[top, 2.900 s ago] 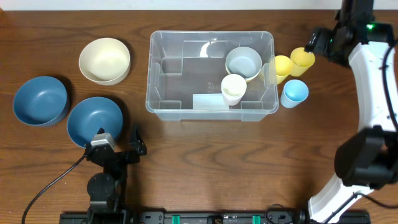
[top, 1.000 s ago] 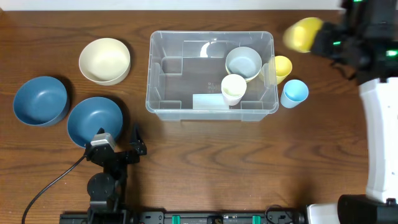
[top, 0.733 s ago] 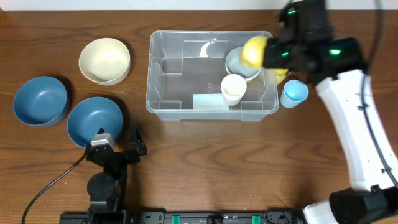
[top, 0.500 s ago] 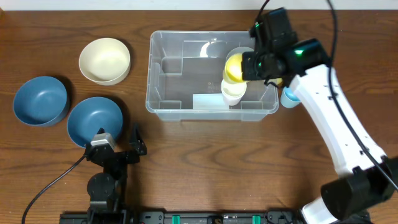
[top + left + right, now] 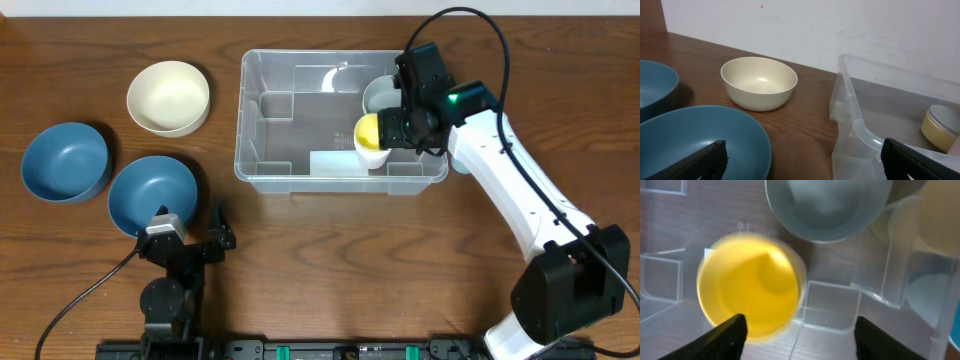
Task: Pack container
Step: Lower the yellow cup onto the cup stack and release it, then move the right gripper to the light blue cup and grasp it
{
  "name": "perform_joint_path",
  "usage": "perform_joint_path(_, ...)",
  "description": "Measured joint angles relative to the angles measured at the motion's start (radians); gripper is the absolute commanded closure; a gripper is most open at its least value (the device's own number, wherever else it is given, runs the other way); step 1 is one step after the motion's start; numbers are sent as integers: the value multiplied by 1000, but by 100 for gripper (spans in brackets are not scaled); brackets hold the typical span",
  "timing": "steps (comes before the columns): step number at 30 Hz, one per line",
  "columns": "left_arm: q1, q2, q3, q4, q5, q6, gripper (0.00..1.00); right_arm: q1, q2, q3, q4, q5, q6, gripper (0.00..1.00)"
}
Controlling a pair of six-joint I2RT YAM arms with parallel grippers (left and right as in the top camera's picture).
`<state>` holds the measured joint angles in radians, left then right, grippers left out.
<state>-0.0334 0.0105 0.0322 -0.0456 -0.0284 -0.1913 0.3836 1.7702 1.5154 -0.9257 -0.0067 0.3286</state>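
The clear container (image 5: 300, 120) stands mid-table. Inside it a yellow cup (image 5: 368, 129) sits in the mouth of a cream cup (image 5: 375, 156), beside a grey-blue cup (image 5: 380, 95). My right gripper (image 5: 403, 125) hangs over them. In the right wrist view the yellow cup (image 5: 747, 295) is blurred, and the jaws (image 5: 800, 330) are wide apart and hold nothing. My left gripper (image 5: 192, 228) rests open and empty at the front left, with a blue bowl between its fingers (image 5: 802, 160) and the container wall (image 5: 860, 125) on the right.
A cream bowl (image 5: 168, 95) and two blue bowls (image 5: 65, 160) (image 5: 152, 192) stand left of the container. Another yellow cup (image 5: 940, 220) and a light blue cup (image 5: 930, 295) stand outside its right wall, mostly under my right arm from overhead.
My right arm lifted a yellow cup from right of the container, carried it left over the rim and lowered it onto the cream cup. The jaws now stand open. The left arm stayed still.
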Motion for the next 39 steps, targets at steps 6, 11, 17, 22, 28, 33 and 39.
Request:
perform_joint_path(6, 0, 0, 0, 0, 0, 0, 2, -1, 0, 14, -5, 0, -11, 29)
perform_joint_path(11, 0, 0, 0, 0, 0, 0, 2, -17, 0, 122, -122, 10, -18, 25)
perform_joint_path(17, 0, 0, 0, 0, 0, 0, 2, -133, -41, 246, -238, 29, -17, 25)
perform_joint_path(22, 0, 0, 0, 0, 0, 0, 2, -292, -71, 255, -373, 44, -2, 25)
perform_joint_path(28, 0, 0, 0, 0, 0, 0, 2, -405, -71, 135, -409, 48, 4, 25)
perform_joint_path(33, 0, 0, 0, 0, 0, 0, 2, -434, -71, -15, -300, 48, 4, 26)
perform_joint_path(39, 0, 0, 0, 0, 0, 0, 2, -434, -71, -151, -113, 48, 14, 28)
